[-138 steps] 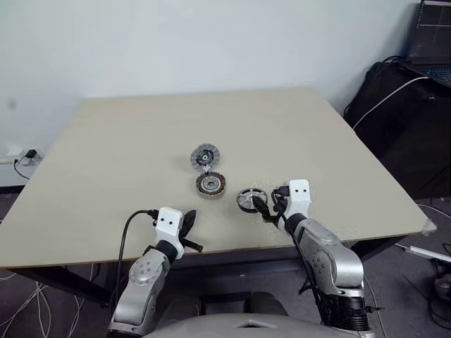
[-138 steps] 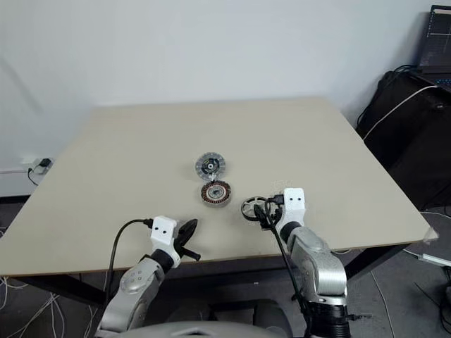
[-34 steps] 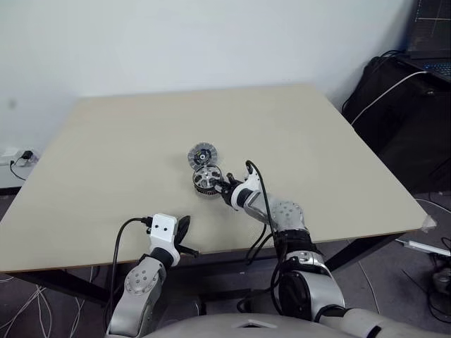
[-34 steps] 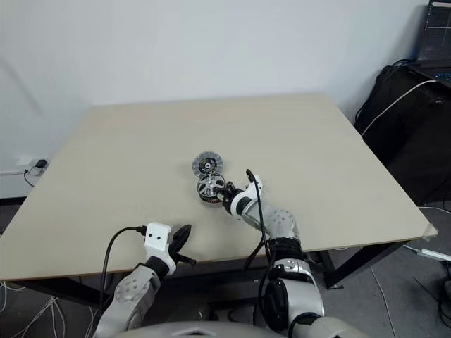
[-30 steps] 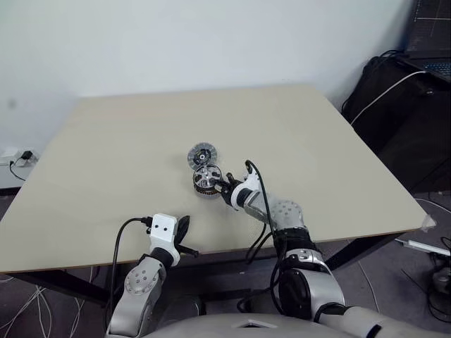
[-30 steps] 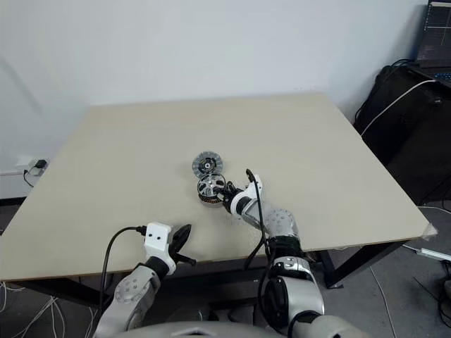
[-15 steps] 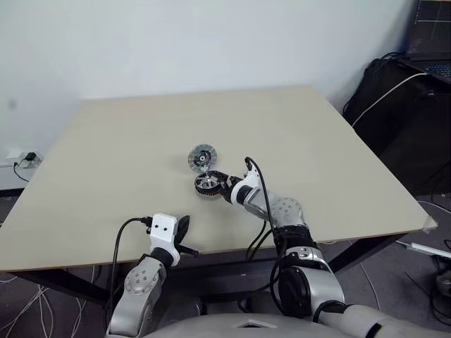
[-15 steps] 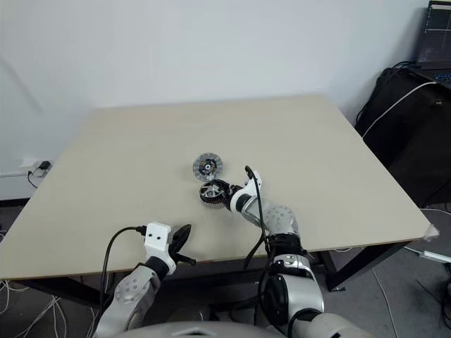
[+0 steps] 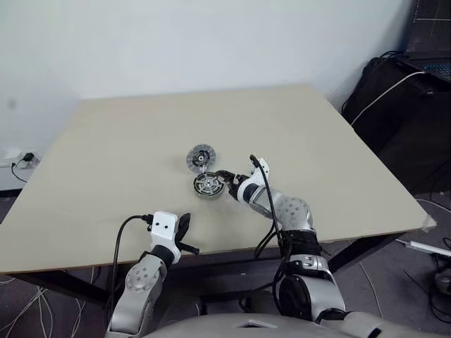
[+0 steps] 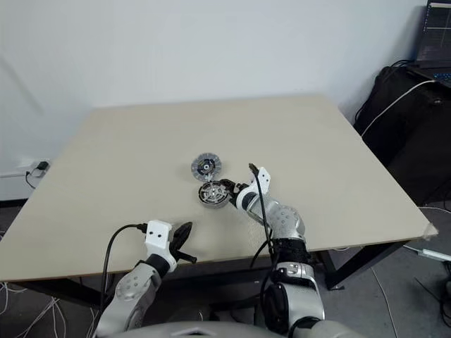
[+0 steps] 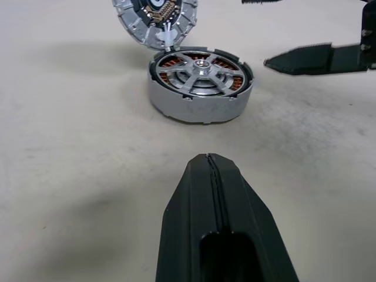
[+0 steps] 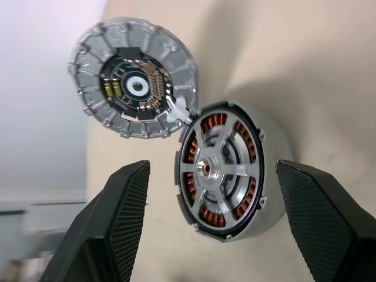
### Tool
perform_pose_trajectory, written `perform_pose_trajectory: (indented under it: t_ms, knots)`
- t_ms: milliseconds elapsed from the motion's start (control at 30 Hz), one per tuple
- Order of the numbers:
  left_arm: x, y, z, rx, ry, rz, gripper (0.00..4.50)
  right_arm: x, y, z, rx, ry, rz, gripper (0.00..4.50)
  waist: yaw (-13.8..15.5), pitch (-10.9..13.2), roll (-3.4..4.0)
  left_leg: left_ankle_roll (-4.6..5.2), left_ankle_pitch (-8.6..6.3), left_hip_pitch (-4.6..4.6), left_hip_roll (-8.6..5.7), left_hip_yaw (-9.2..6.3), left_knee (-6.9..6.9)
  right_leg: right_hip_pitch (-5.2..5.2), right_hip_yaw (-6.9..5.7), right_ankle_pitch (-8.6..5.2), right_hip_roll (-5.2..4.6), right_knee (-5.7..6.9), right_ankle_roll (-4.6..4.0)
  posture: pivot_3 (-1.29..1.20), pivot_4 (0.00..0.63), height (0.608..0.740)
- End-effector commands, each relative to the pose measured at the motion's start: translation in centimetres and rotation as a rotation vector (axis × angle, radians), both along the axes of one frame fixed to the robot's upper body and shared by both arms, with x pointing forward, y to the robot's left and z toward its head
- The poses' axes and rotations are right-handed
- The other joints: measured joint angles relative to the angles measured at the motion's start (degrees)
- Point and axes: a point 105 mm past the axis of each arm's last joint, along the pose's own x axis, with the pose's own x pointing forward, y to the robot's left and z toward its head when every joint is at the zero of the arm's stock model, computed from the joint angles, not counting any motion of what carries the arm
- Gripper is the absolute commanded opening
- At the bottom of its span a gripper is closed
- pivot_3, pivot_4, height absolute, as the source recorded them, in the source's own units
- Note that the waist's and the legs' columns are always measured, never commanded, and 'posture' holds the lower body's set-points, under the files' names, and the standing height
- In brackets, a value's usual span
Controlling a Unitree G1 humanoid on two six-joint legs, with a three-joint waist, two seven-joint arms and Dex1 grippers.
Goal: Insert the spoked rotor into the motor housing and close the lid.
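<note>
In the middle of the head view, the spoked rotor (image 12: 218,170) sits inside the motor housing (image 11: 198,108) on the table (image 9: 317,155). The lid (image 12: 134,87) lies just behind, touching it. The right gripper (image 12: 212,220) is open just to the right of the housing, holding nothing. The left gripper (image 11: 211,170) is pressed shut, lower left.

Beige table (image 9: 127,141): motor housing (image 9: 208,185), lid (image 9: 201,157).
</note>
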Motion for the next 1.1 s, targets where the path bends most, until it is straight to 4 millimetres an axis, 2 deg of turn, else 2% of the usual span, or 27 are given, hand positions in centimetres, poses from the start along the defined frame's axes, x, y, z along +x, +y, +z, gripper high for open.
perform_pose_trajectory:
  t_ms: [33, 100, 133, 300, 433, 633, 833, 1100]
  knots:
    - [0.5, -0.2, 1.3, -0.011, -0.054, -0.013, 0.0, 0.6, 0.8, 2.3, -0.052, -0.147, 0.036, 3.65, -0.04, 0.0, 0.0, 0.0, 0.0, 0.0, 0.0, 0.0, 0.0, 0.0, -0.01, 0.0, 0.04, 0.0, 0.0, 0.0, 0.0, 0.74]
    - [0.5, -0.3, 1.3, -0.011, -0.054, -0.014, 0.0, 0.8, 1.0, 2.9, -0.134, -0.245, 0.073, 3.24, -0.04, 0.0, 0.0, 0.0, 0.0, 0.0, 0.0, 0.0, 0.01, -0.01, -0.01, 0.0, 0.12, 0.0, 0.0, 0.0, 0.0, 0.74]
    - [0.5, -0.3, 1.3, -0.011, -0.054, -0.015, 0.0, 0.8, 1.5, 3.2, -0.23, -0.332, 0.124, 3.06, -0.08, 0.0, -0.01, 0.0, 0.0, 0.0, -0.01, 0.01, 0.02, -0.01, -0.01, 0.0, 0.12, 0.0, 0.0, 0.0, 0.0, 0.74]
    - [0.5, -0.3, 1.3, -0.009, -0.055, -0.015, 0.0, 0.1, 4.1, 3.2, -0.552, -0.646, 0.34, 1.43, -0.34, 0.01, -0.03, -0.01, 0.01, 0.01, -0.03, 0.03, 0.04, -0.01, -0.02, 0.0, 0.12, 0.0, 0.01, 0.0, 0.0, 0.74]
    - [0.5, -0.3, 1.3, -0.007, -0.055, -0.01, 0.0, -0.1, 5.6, 2.4, -0.7, -0.767, 0.444, 0.12, -0.37, 0.02, -0.09, -0.08, 0.04, 0.03, 0.0, 0.02, 0.02, -0.04, -0.02, 0.0, 0.17, 0.03, 0.0, 0.0, 0.0, 0.74]
    - [0.4, -0.2, 1.2, -0.006, -0.053, -0.001, 0.0, 0.7, 6.5, 2.0, -0.789, -0.827, 0.502, 0.03, 0.08, 0.1, -0.24, -0.16, 0.08, 0.03, -0.04, -0.02, 0.05, -0.02, -0.01, 0.04, 0.14, 0.03, 0.03, 0.0, 0.0, 0.74]
    - [0.5, -0.2, 1.3, -0.008, -0.057, 0.002, 0.0, 2.0, 6.7, 2.0, -0.819, -0.807, 0.502, 0.03, 0.07, 0.1, -0.24, -0.22, 0.11, 0.04, 0.0, -0.08, -0.02, -0.07, -0.01, 0.06, 0.23, 0.07, -0.08, 0.0, 0.0, 0.74]
    - [0.6, -0.3, 1.3, -0.013, -0.063, 0.009, 0.0, 2.8, 5.7, -1.0, -0.883, -0.65, 0.518, 0.03, 0.04, 0.09, -0.23, -0.26, 0.13, 0.04, -0.01, -0.1, -0.05, -0.08, 0.0, 0.08, 0.24, 0.08, -0.12, 0.0, 0.0, 0.74]
